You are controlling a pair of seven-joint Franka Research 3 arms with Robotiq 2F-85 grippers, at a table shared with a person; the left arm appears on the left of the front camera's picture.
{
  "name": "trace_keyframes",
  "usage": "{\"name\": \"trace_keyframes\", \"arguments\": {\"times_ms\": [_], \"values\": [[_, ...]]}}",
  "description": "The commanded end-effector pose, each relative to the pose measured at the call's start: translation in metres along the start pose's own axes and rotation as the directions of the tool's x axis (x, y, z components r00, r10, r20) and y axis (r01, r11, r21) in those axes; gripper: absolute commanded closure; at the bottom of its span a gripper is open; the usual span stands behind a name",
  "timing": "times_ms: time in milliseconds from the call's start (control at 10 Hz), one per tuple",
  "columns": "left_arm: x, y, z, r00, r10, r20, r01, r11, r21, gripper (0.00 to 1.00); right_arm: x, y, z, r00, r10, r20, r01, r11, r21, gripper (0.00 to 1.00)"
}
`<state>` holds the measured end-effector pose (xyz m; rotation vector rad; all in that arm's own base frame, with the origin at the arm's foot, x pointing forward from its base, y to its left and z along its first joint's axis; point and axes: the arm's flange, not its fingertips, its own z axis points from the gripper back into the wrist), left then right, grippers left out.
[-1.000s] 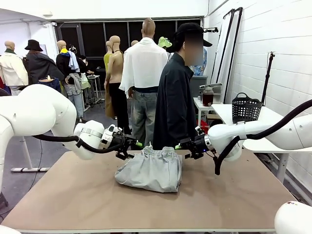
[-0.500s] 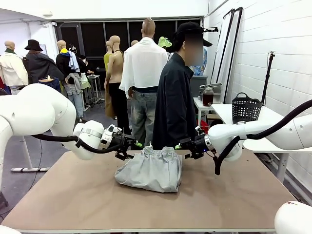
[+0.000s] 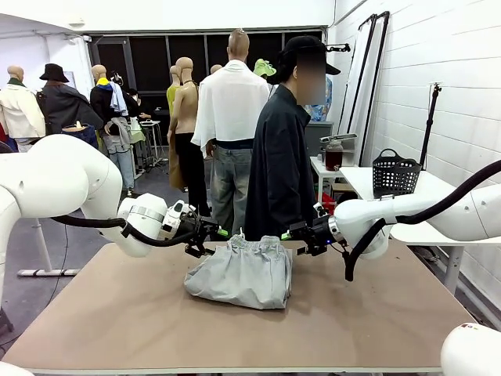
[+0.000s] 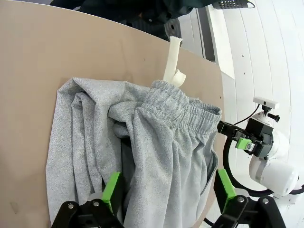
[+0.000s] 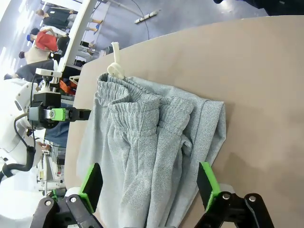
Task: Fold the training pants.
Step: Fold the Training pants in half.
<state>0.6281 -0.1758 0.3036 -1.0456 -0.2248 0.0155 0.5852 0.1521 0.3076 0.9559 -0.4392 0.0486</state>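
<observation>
The light grey training pants (image 3: pixel 241 272) lie in a folded bundle at the middle of the brown table (image 3: pixel 109 313), waistband toward the far edge. My left gripper (image 3: pixel 210 237) hovers open just off the bundle's far left corner. On the far right corner, my right gripper (image 3: pixel 294 236) is open too. In the left wrist view the pants (image 4: pixel 142 152) spread beyond my open gripper (image 4: pixel 168 192), the gathered waistband and white drawstring (image 4: pixel 174 61) at the far end. The right wrist view has the pants (image 5: pixel 152 137) ahead of the open gripper (image 5: pixel 149 185). Neither gripper holds cloth.
A person in a black jacket (image 3: pixel 280 164) stands at the table's far edge, right behind the pants. A black mesh basket (image 3: pixel 394 174) sits on a white side table at the right. Bare tabletop lies in front of and beside the bundle.
</observation>
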Motion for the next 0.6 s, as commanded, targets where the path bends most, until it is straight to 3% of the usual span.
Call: {"name": "trace_keyframes", "arguments": {"times_ms": [0, 500], "values": [[0.0028, -0.0007, -0.0007, 1.000, -0.002, -0.001, 0.002, 1.000, -0.007, 0.00, -0.0002, 0.0009, -0.0006, 1.000, 0.001, -0.001, -0.001, 1.000, -0.002, 0.00], [0.0028, -0.0007, -0.0007, 1.000, -0.002, -0.001, 0.002, 1.000, -0.007, 0.00, -0.0002, 0.0009, -0.0006, 1.000, 0.001, -0.001, -0.001, 1.000, -0.002, 0.00]]}}
